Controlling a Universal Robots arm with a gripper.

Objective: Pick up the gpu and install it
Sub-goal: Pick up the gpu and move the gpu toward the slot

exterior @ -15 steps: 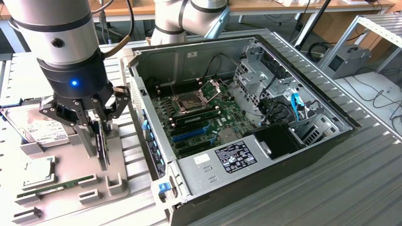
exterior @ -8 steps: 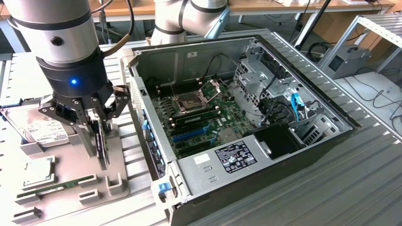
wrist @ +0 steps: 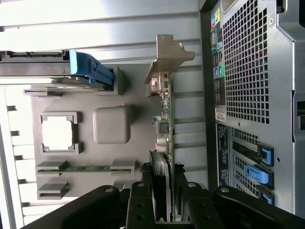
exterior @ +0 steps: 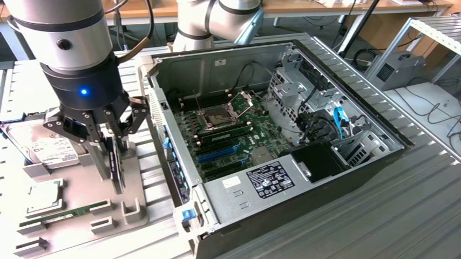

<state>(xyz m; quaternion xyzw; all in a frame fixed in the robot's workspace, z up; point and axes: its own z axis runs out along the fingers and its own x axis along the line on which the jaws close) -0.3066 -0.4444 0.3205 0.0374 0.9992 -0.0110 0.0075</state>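
Tool (exterior: 108, 135) — tight on the upright gpu (exterior: 116, 168)

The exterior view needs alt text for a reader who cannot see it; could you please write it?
A robot arm's gripper clamps the gpu, held on edge over a grey parts tray at the exterior view's left. The tray also holds a hard drive, a CPU and a RAM stick; an open computer case lies beside it.

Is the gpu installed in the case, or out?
Out: the gpu stands on edge in the gripper over the gray tray, beside the open case.
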